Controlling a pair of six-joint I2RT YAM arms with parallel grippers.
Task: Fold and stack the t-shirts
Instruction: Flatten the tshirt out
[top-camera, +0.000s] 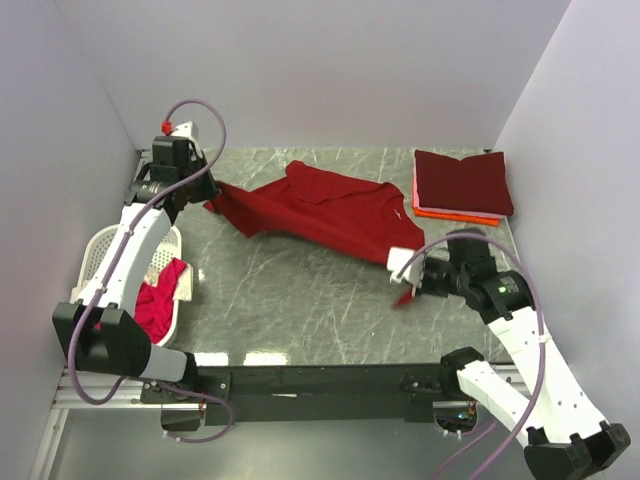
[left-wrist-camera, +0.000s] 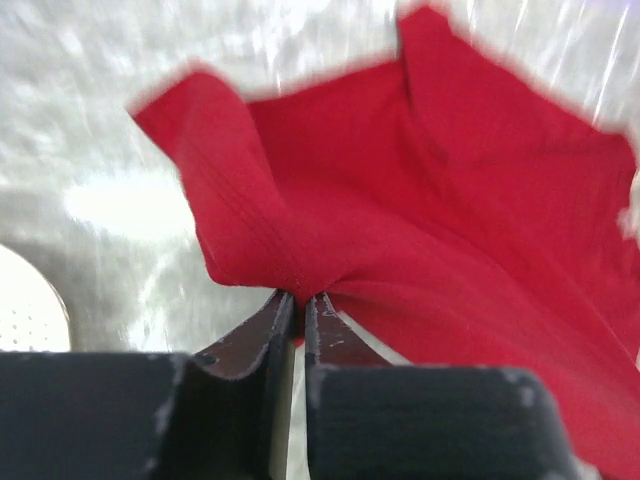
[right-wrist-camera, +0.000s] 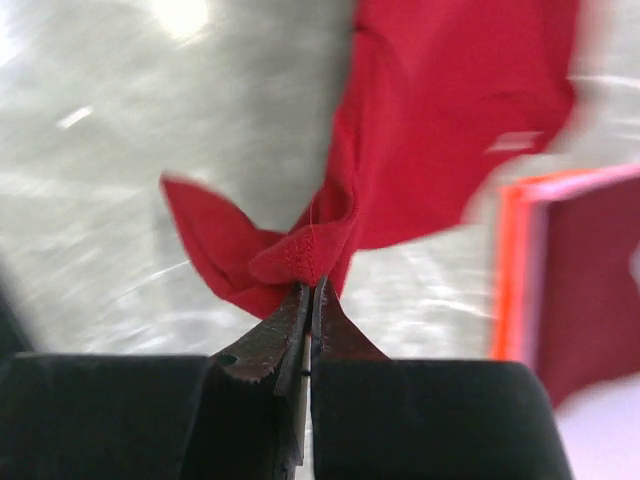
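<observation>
The large dark red t-shirt (top-camera: 320, 212) is stretched slantwise across the grey table (top-camera: 300, 310). My left gripper (top-camera: 212, 195) is shut on its far left edge; in the left wrist view (left-wrist-camera: 298, 296) cloth bunches at the tips. My right gripper (top-camera: 402, 270) is shut on its near right hem, seen in the right wrist view (right-wrist-camera: 312, 284). A folded maroon t-shirt (top-camera: 463, 181) lies on a folded orange one (top-camera: 450, 214) at the far right. A magenta-pink t-shirt (top-camera: 160, 300) sits in the basket.
A white lattice basket (top-camera: 110, 248) stands at the table's left edge, under the left arm. Pale walls close in the left, back and right sides. A black rail (top-camera: 320, 380) runs along the near edge.
</observation>
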